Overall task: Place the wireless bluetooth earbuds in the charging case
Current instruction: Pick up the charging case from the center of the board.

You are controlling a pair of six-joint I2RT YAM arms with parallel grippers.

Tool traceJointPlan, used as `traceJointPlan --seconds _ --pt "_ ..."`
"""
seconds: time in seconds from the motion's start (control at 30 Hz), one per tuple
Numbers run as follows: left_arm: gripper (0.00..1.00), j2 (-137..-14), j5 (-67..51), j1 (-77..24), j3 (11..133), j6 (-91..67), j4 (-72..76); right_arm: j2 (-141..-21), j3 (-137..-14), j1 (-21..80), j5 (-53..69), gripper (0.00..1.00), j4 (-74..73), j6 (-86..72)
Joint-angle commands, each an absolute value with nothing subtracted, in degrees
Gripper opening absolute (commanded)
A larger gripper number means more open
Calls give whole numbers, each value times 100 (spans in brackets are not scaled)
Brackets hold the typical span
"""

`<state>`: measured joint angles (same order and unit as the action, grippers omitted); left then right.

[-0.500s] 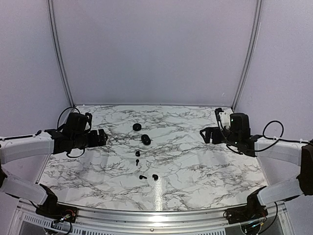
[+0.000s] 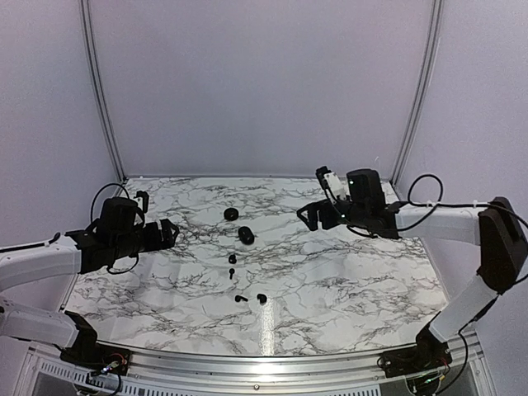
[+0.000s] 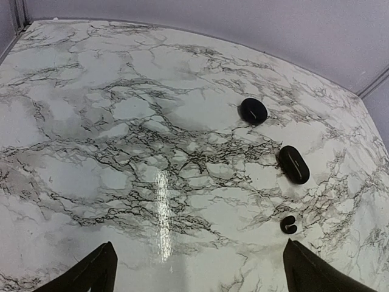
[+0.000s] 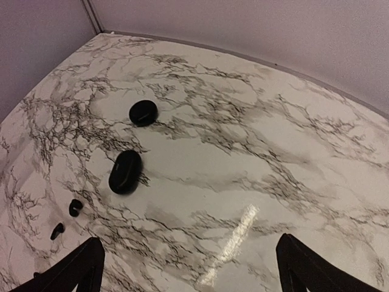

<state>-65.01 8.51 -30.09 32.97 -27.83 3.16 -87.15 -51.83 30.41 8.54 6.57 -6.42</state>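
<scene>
Several tiny black earbuds lie on the marble table: two mid-table and two nearer the front. One shows in the left wrist view, two in the right wrist view. A black oval pebble and a black round disc lie behind them, both shut; I cannot tell which is the charging case. My left gripper is open and empty, left of them. My right gripper is open and empty, right of them.
The marble table ends at a purple back wall and side walls. Two grey upright poles stand at the back corners. Cables loop off both wrists.
My right gripper has swung left toward the table's middle, closer to the pebble and disc. My left arm has barely moved. The objects have not moved.
</scene>
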Motion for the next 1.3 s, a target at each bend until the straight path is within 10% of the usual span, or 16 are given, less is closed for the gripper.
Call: traceJointPlan --seconds 0.0,0.43,1.27 --pt "99 -6209 1105 -3039 3146 -2720 516 -9843 -6491 3743 561 99 -221 -327" --pt "99 -6163 1385 -3041 3123 -2575 528 -12162 -8963 4613 27 82 -1336 -354" --pt "99 -5968 1383 -3041 2986 -2465 621 -13438 -10072 4613 -392 58 -1695 -444"
